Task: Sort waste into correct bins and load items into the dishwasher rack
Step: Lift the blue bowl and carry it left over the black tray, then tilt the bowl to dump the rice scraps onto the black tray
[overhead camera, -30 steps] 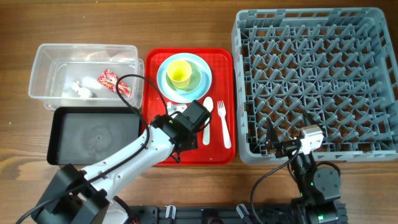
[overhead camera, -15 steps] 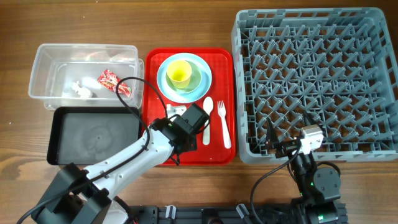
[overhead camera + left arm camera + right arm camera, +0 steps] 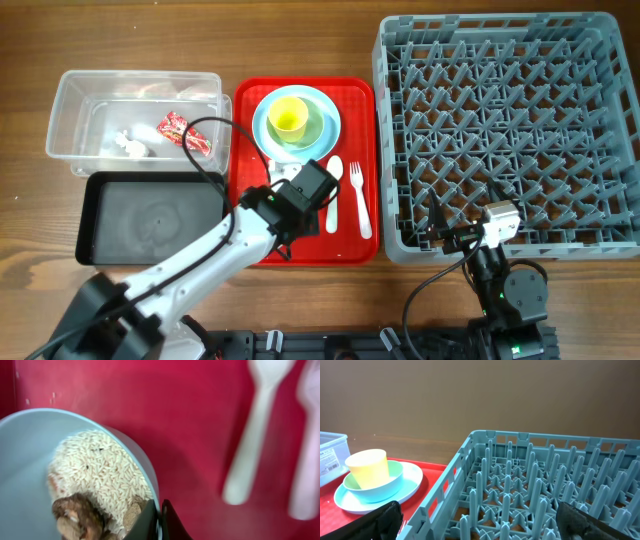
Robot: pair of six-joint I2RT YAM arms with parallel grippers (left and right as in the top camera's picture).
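Left gripper [image 3: 159, 521]: jaws just closed, now pinching rim of small light blue plastic bowl [image 3: 30, 460], overhead frame centre, on flat red plastic tray [image 3: 350, 245]. Brownish crumbly food scraps [image 3: 75, 512] inside await dumping. Right gripper [image 3: 480, 516]: wide open.

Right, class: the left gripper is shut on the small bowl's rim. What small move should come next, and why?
Probably lift the bowl just clear of the red tray. The left gripper pinches its rim, and rice and brown scraps sit inside, likely bound for the black tray.
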